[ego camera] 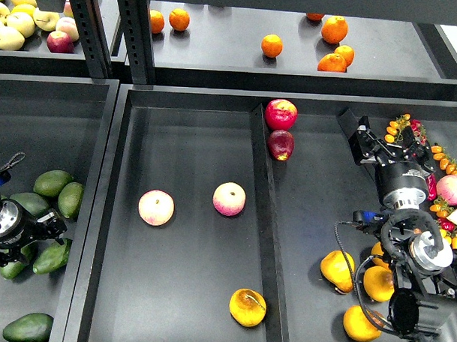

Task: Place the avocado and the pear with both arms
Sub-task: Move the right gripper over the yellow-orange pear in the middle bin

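Observation:
Several dark green avocados lie in the left bin, one of them just below my left gripper. That gripper sits low among them, and its dark fingers are held open. A golden pear with a brownish patch lies at the front of the middle tray. More pears lie in the right compartment beside my right arm. My right gripper reaches up over the back of the right compartment. It holds nothing I can see, and its finger gap is not clear.
Two round pink-yellow fruits lie in the middle tray. Two red apples sit by the divider. Oranges and pale apples lie on the upper shelf. Small fruits on twigs fill the right edge.

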Motion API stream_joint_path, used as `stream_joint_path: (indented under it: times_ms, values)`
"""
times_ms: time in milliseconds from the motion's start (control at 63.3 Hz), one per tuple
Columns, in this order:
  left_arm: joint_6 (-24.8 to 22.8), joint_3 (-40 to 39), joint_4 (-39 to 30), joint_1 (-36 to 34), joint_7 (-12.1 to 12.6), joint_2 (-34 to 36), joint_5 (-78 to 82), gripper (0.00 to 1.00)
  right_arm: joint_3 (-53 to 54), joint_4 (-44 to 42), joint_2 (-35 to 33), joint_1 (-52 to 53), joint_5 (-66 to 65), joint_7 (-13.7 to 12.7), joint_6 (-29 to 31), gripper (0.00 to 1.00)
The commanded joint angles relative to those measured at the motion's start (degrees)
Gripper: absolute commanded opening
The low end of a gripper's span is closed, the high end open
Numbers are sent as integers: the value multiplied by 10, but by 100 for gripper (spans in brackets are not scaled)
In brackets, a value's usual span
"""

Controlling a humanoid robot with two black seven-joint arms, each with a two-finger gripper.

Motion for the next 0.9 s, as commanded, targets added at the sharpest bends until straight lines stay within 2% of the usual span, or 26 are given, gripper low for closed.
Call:
stream_joint_path:
  times_ms: [0, 316, 426, 442, 474, 521, 616, 632, 663, 695, 727, 790, 821, 885]
  values:
    - [0, -49, -2, -3, 0, 24, -8, 98, -12, -2, 0, -9, -1, -1, 0, 100]
    - [0, -159, -10, 13, 0, 78, -187, 98, -22, -1, 0, -12, -4, -1, 1, 100]
    - [0, -251, -40, 50, 0, 86, -224, 98, -23, 1, 0, -12, -4, -2, 3, 100]
    - [0, -295, -51, 70, 0, 86, -229, 98, -28, 2, 0, -12, -4, -8, 3, 100]
    - [0, -321, -60, 83, 0, 86, -231, 98, -33, 2, 0, -14, -4, -16, 3, 100]
    - [0, -353, -75, 105, 0, 86, -232, 98, -43, 2, 0, -12, -3, -33, 3, 100]
    - [0, -432, -104, 170, 0, 82, -234, 98, -84, 6, -18, -12, -2, -100, 3, 100]
    - [0, -456, -111, 191, 0, 79, -234, 98, -96, 8, -32, -12, -2, -121, 3, 100]
    - [0, -475, -115, 210, 0, 77, -233, 98, -104, 10, -42, -12, -1, -139, 3, 100]
    - [0, -506, -122, 239, 0, 69, -233, 98, -114, 13, -58, -12, -1, -170, 3, 100]
    - [0, -547, -129, 277, 0, 50, -233, 98, -126, 18, -76, -12, -1, -209, 3, 100]
    - [0, -594, -137, 328, 0, 29, -234, 98, -137, 24, -100, -12, -1, -260, 3, 100]
    - [0, -621, -148, 354, 0, 20, -233, 98, -141, 25, -113, -12, -1, -274, 3, 100]
    - [0, -661, -171, 393, 0, 0, -233, 98, -143, 29, -134, -12, 0, -274, 3, 100]
